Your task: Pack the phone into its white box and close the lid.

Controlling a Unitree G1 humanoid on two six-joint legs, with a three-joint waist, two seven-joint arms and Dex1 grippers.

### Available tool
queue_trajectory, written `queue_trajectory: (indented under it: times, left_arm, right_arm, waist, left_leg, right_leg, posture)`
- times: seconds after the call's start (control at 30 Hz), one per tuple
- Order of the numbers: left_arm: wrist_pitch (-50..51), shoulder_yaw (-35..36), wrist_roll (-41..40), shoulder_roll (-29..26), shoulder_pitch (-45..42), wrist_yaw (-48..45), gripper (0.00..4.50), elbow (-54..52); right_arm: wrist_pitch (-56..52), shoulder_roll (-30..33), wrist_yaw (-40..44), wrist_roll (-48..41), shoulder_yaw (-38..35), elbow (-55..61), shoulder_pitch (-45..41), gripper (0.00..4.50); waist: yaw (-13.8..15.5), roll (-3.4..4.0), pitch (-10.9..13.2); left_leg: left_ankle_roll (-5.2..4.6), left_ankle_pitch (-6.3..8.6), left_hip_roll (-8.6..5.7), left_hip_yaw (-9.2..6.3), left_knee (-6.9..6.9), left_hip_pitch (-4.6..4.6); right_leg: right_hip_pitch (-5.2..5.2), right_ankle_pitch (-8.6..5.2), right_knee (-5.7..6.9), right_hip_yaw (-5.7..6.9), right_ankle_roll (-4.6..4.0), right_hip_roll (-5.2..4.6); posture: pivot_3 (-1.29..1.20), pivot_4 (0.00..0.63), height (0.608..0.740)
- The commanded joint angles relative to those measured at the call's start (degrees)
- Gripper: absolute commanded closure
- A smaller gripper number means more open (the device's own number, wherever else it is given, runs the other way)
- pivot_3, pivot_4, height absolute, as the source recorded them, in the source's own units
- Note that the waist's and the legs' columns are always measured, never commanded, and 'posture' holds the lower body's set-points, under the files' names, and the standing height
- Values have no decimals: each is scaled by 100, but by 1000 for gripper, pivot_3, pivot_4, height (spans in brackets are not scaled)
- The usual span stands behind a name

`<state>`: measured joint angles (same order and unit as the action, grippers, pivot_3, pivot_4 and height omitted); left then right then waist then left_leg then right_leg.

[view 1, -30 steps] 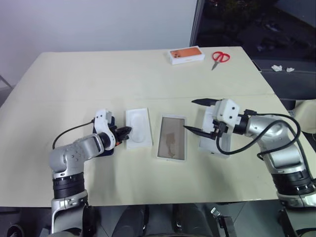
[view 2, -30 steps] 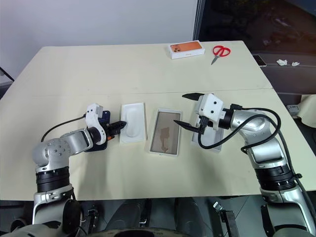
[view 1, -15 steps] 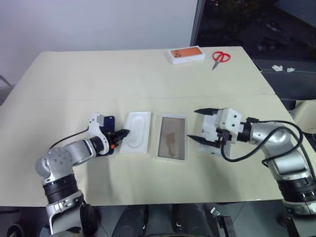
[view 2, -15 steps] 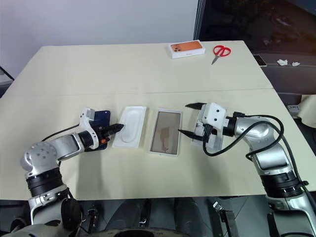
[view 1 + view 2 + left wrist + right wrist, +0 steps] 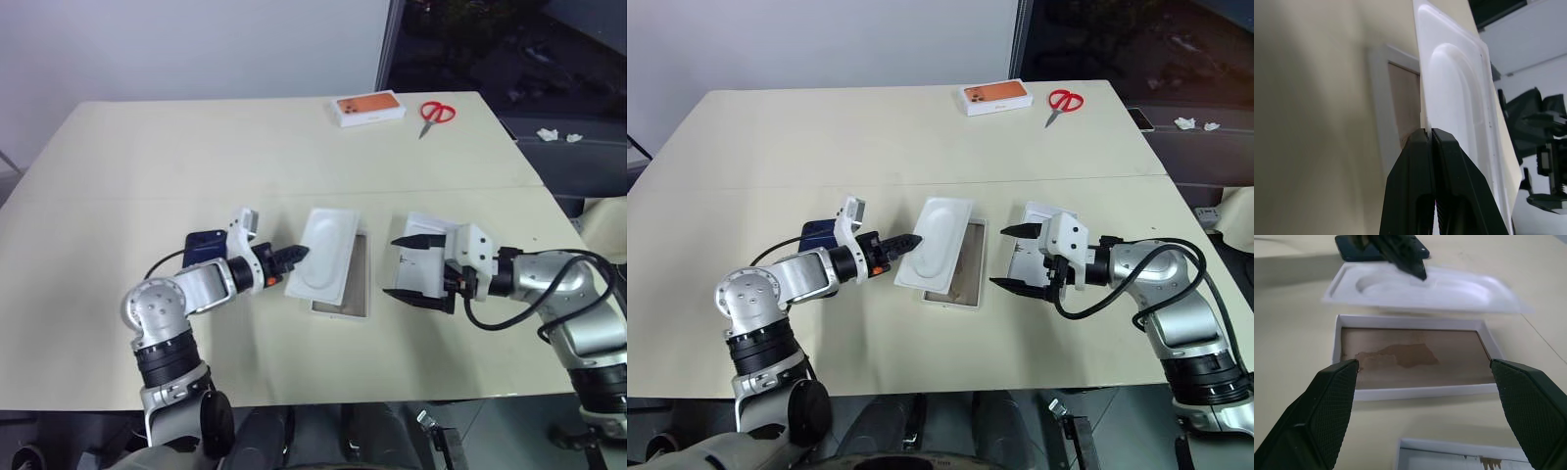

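Observation:
My left gripper is shut on the edge of a thin white insert with a rounded recess. It holds the insert tilted above the left side of the white box, whose tan floor shows underneath. In the left wrist view the fingertips pinch the insert's rim. The dark navy phone lies flat on the table behind my left arm. My right gripper stands open, nothing between its fingers, just over the lid, which lies right of the box with its white inside up.
A white box with an orange top and red scissors lie at the table's far edge. The table's right edge borders a dark surface with white scraps.
My left gripper has lifted the insert off the table and carried it right, over the box. The right gripper has sunk and drawn back over the lid, still open.

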<state>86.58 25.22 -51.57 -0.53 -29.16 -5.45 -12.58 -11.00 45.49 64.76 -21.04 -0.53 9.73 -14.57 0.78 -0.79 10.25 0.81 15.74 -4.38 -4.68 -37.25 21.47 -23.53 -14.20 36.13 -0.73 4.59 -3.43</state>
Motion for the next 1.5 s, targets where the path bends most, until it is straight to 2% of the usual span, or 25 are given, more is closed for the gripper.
queue_trajectory:
  times: [0.03, 0.27, 0.37, 0.53, 0.87, 1.0, 1.07, 1.17, 1.4, 1.5]
  left_arm:
    - [-250, -346, 115, -11, 0, -29, 4459, -147]
    - [-801, -791, 541, 7, -108, 26, 4459, 200]
    - [-780, -954, 515, -15, -40, -69, 3528, 143]
    - [-615, -1014, 397, -155, 1, -191, 1030, 54]
    - [-890, -134, -136, -803, -183, -716, 1030, 194]
    - [-1563, -423, 109, -1500, 205, -1450, 1030, -88]
    - [-2503, -815, 588, -2019, 538, -2138, 1030, -399]
    - [-3455, -772, 726, -2557, 969, -3071, 990, -518]
    - [-5072, -765, 1151, -3226, 1625, -4350, 990, -333]
    - [-5218, -661, 1027, -3455, 1798, -4651, 990, -326]
  right_arm:
    - [82, -16, -85, 7, -109, 117, -37, 0]
    - [115, -80, -260, 68, -96, 159, 4, 0]
    - [133, -104, -323, 97, -90, 174, -6, 0]
    - [134, -127, -345, 124, -86, 163, -28, 0]
    - [-33, -475, -598, 91, 44, 199, -379, 0]
    - [-374, -834, -968, 199, 270, 364, -667, 0]
    - [-482, -987, -1225, 452, 471, 361, -796, 0]
    - [-466, -1190, -1495, 895, 881, 365, -988, 878]
    - [-472, -1154, -1669, 1997, 1793, 207, -1099, 4466]
    - [-357, -988, -1575, 2470, 2128, 131, -1114, 4466]
  waist:
    - [-3, 0, 0]
    - [-1, -1, 1]
    - [0, -2, 1]
    - [-7, -2, 1]
    - [-15, -2, 1]
    - [-27, -1, 1]
    - [-25, 0, 1]
    - [-15, 2, 2]
    - [-8, 1, 2]
    - [-9, 1, 2]
  left_leg:
    - [0, 0, 0, 0, 0, 0]
    - [0, 0, 0, 0, 1, 0]
    - [0, 0, 0, 0, 1, 1]
    - [-1, 0, 0, 0, 1, 1]
    - [0, 0, 0, 0, 1, 0]
    - [4, -3, 1, -1, 6, 0]
    - [5, -3, 1, 0, 11, 1]
    - [5, -3, 1, 2, 13, 4]
    - [-21, 10, 1, 3, 13, 9]
    - [-24, 12, 1, 3, 13, 21]
  right_leg:
    - [0, 0, 0, 0, 0, 0]
    - [0, 0, 0, 0, 0, 0]
    - [-1, 0, -1, 0, 0, 0]
    - [-1, 0, 0, 0, 0, 0]
    - [-3, 0, 0, 0, 0, 1]
    - [-9, 0, 3, -1, 0, 2]
    - [-13, 0, 3, -3, -1, 1]
    - [-17, 1, 0, -6, -6, 1]
    - [-21, 3, -5, -7, -15, -2]
    - [-33, 4, -5, -7, -15, -2]
  posture:
    - [0, 150, 740]
    - [0, 150, 740]
    - [0, 150, 740]
    - [0, 150, 740]
    - [0, 150, 740]
    - [0, 150, 740]
    - [0, 150, 740]
    - [0, 150, 740]
    - [0, 150, 740]
    - [0, 150, 740]
